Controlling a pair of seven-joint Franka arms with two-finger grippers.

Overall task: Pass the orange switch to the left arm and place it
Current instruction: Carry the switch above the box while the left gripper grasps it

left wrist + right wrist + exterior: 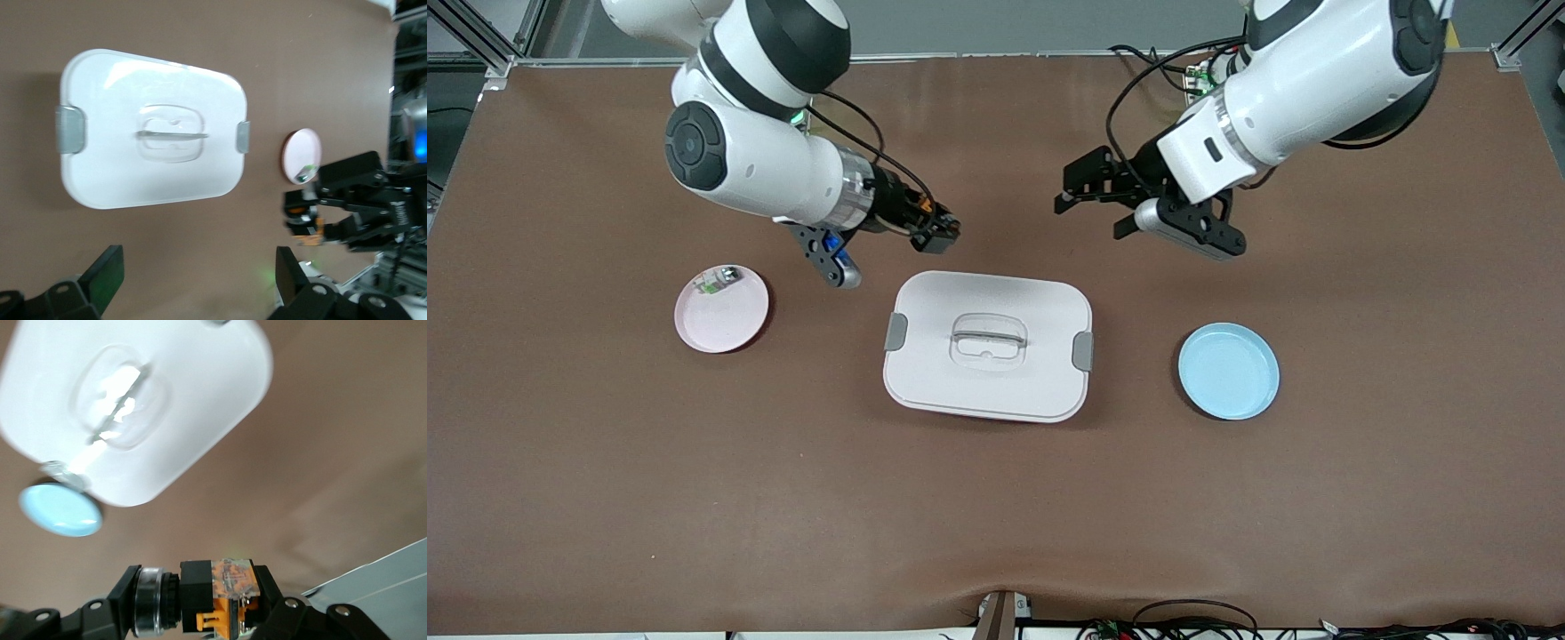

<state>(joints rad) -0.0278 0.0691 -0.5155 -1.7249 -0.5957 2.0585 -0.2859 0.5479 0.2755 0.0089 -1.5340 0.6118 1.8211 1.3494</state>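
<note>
Right wrist view shows orange switch (200,600) lying crosswise, clamped in right gripper (200,607) jaws. Left gripper (1069,197): jaws spread, empty, over worktop (996,498) by box (989,345).

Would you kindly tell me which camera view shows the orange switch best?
The right wrist view: the orange switch fills the foreground, clamped in the right tool. The front view shows only a speck of it; the left wrist view shows it small.
</note>
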